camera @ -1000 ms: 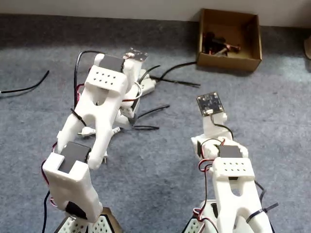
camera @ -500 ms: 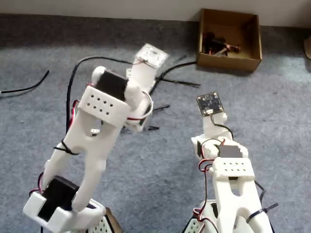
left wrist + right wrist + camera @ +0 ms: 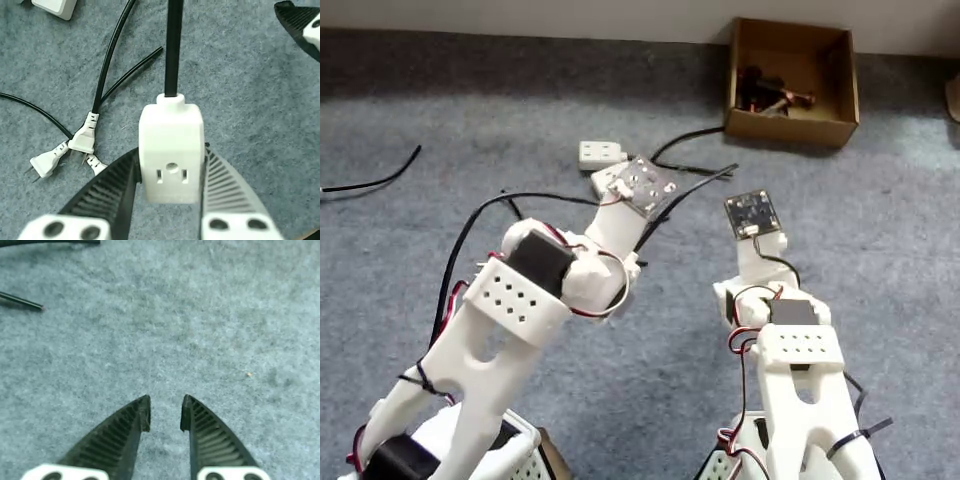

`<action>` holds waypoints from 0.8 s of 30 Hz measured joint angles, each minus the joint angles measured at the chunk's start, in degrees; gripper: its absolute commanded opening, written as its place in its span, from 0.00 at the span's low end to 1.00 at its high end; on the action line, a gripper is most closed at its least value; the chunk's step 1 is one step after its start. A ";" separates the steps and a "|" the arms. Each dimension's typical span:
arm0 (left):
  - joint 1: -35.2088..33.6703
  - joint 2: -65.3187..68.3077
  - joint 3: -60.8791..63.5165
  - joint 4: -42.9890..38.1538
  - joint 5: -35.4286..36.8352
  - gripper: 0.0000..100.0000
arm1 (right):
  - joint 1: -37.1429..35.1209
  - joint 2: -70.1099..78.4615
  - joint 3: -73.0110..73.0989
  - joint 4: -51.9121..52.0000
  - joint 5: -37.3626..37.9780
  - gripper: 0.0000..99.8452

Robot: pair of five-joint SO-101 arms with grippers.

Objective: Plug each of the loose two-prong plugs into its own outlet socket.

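My left gripper (image 3: 170, 162) is shut on a white outlet socket block (image 3: 171, 145), its slots facing the camera and its black cord (image 3: 173, 45) running away across the carpet. Three loose white two-prong plugs (image 3: 82, 141) (image 3: 44, 166) (image 3: 94, 162) on black cables lie on the carpet beside it. A second white socket (image 3: 50, 6) (image 3: 602, 153) lies farther off. In the high view the left arm's wrist (image 3: 645, 186) hangs over the cables at the middle. My right gripper (image 3: 165, 412) hovers over bare carpet, open by a narrow gap with nothing in it.
A cardboard box (image 3: 840, 75) with small parts stands at the back right by the wall. Black cables (image 3: 685, 168) trail from it across the grey carpet. A loose cable (image 3: 375, 180) lies at the far left. The right arm (image 3: 790, 340) stands at the near right.
The left arm has swung from the left over toward the middle and drawn back, uncovering a white socket on the carpet. The right arm has kept still.
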 measured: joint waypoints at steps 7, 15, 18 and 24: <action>0.00 -4.84 16.26 -15.03 -1.14 0.01 | 0.00 0.00 0.00 0.00 0.00 0.11; -3.78 -7.21 29.89 -32.79 -5.45 0.01 | 0.18 0.00 0.00 0.00 0.00 0.11; -6.24 -7.30 34.73 -39.56 -5.36 0.01 | 0.18 0.00 0.00 0.00 0.00 0.11; -7.65 -7.30 40.26 -47.12 -5.63 0.01 | 0.18 0.00 0.00 0.00 0.00 0.11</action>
